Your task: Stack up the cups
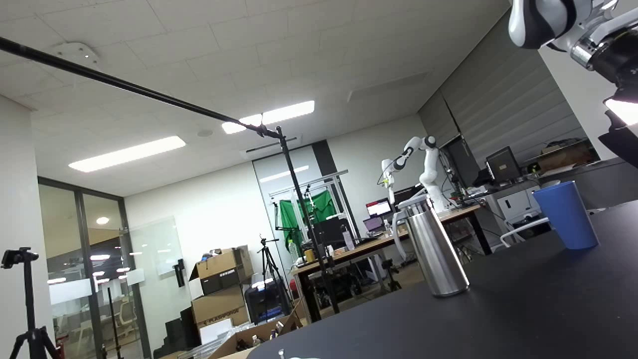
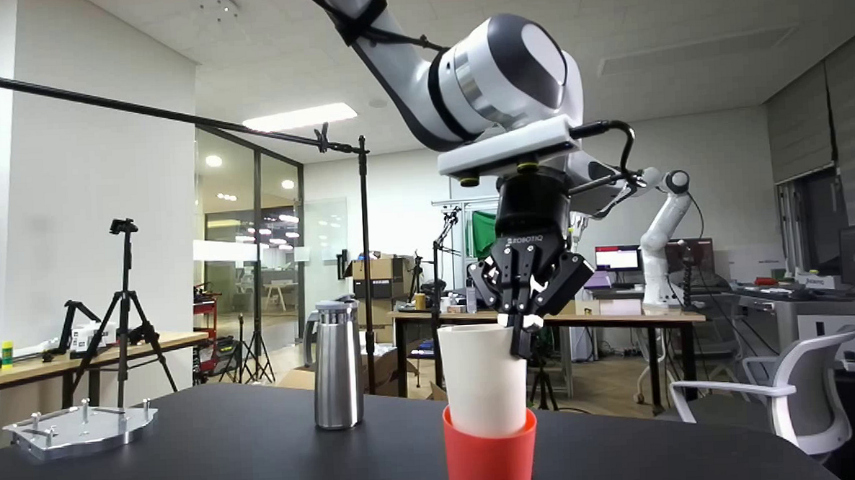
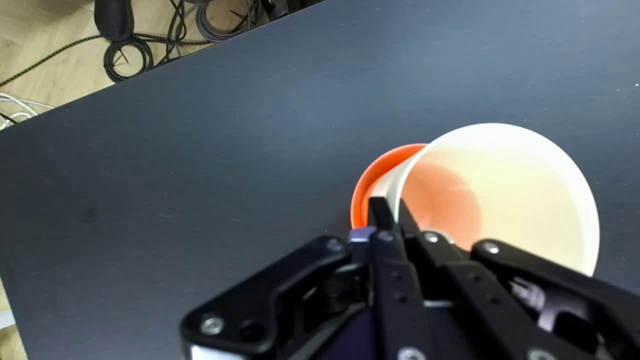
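Observation:
The white cup [image 2: 484, 382] is upright, its lower end inside the red cup [image 2: 489, 468] in an exterior view. My gripper [image 2: 522, 337] is shut on one side of the white cup's rim. In the wrist view, the gripper [image 3: 392, 210] has one finger inside and one outside the wall of the white cup [image 3: 540, 200]. The red cup's rim [image 3: 367, 180] shows beneath it. Whether the white cup rests on the red cup's bottom is hidden. The blue cup [image 1: 565, 214] stands upright on the table in an exterior view, out of view elsewhere. Only part of the gripper shows there.
A tall silver metal cylinder with a handle stands on the black table, in both exterior views [image 1: 438, 254] [image 2: 338, 374]. A silver plate with metal posts [image 2: 82, 428] lies at the table's left side in an exterior view. The table edge [image 3: 165, 65] shows in the wrist view.

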Robot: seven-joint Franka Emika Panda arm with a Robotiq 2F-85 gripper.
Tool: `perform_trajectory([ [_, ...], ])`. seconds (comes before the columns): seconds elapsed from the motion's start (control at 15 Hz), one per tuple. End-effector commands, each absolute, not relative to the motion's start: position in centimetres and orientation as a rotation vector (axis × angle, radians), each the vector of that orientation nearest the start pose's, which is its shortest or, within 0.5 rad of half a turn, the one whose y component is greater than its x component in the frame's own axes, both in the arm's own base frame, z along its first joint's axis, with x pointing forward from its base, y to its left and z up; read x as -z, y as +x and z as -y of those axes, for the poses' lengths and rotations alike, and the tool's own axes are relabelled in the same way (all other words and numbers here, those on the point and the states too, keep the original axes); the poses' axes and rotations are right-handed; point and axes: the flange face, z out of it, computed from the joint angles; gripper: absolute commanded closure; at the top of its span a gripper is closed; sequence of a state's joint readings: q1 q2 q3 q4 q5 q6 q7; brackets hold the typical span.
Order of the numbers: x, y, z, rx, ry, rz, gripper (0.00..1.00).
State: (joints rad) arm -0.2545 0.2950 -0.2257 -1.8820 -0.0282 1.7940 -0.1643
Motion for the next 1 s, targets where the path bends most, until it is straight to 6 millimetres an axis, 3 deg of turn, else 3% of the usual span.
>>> perform_trajectory([
  [0.0, -33.0, 51.0, 26.3, -0.583, -3.034, -0.491, 0.99],
  [0.07, -32.9, 51.1, 26.2, -0.576, -3.032, -0.489, 0.99],
  [0.13, -32.9, 51.1, 26.1, -0.573, -3.028, -0.489, 0.72],
  [0.27, -32.9, 51.2, 25.9, -0.568, -3.025, -0.481, 0.68],
  [0.73, -34.1, 51.7, 25.3, -0.529, -3.037, -0.460, 0.19],
  [0.93, -35.2, 52.9, 25.2, -0.445, -3.044, -0.459, 0.02],
])
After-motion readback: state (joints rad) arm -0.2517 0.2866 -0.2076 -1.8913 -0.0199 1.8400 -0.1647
